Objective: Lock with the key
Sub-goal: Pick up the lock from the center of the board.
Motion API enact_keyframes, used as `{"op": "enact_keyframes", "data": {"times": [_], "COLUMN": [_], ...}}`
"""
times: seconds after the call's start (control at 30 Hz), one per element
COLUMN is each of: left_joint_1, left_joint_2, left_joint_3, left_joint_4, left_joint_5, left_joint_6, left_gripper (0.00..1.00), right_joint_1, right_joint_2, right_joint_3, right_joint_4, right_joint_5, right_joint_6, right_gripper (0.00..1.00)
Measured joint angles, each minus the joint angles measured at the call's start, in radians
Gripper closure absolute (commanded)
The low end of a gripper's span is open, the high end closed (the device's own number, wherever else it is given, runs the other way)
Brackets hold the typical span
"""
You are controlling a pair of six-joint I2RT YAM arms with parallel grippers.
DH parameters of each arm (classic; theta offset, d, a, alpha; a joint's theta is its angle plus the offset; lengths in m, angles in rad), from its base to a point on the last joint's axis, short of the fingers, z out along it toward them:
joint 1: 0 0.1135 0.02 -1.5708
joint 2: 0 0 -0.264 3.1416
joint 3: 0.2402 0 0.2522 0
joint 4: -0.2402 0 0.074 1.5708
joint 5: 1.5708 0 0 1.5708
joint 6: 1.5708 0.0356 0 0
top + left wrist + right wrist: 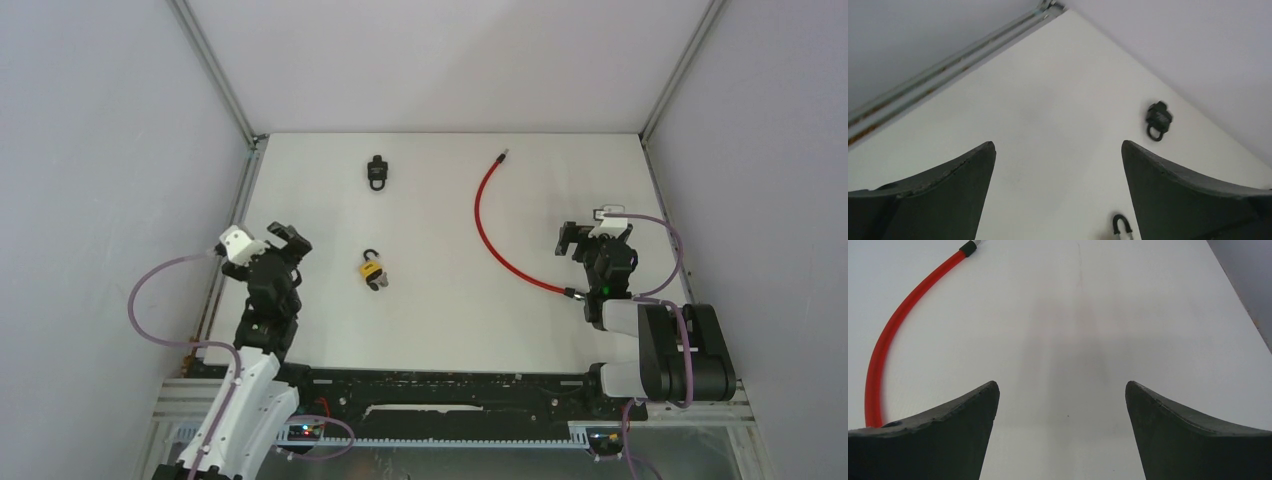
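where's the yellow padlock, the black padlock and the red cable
yellow padlock (371, 269), top external view, on its yellow body
black padlock (376, 170), top external view, on its black body
red cable (478, 208), top external view, on the leftmost part of its curve

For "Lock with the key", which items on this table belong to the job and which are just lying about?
Belongs to the job:
yellow padlock, shackle raised
small silvery piece at its body, probably the key, too small to tell for certain

Probably just lying about:
black padlock, near the far edge
red cable, curved across the right side
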Motion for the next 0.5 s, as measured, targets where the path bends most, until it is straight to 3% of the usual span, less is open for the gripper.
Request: {"op": "enact_keyframes", "data": {"times": [0.2, 0.4, 0.5], "left_joint_1": [0.000, 0.000, 0.000], "left_joint_2": [0.026, 0.088, 0.130], "left_joint_3": [0.045, 0.109, 0.180], "left_joint_4": [-0.301, -0.457, -0.528], "left_joint_5": [-0.014, 0.075, 0.102], "left_joint_6": [-0.198, -0.257, -0.255], "left_gripper": [0.00, 0.00, 0.00], "right_joint_1": [0.000, 0.044, 0.097], "right_joint_2": [0.000, -0.011, -0.073], "right_joint_3": [-0.002, -0.014, 0.004], "right_joint_4": [0.000, -0.005, -0.098], "right_joint_5": [0.001, 0.081, 0.183], "right_joint_6": [0.000, 0.000, 0.000], "right_gripper": [0.00, 0.00, 0.01]}}
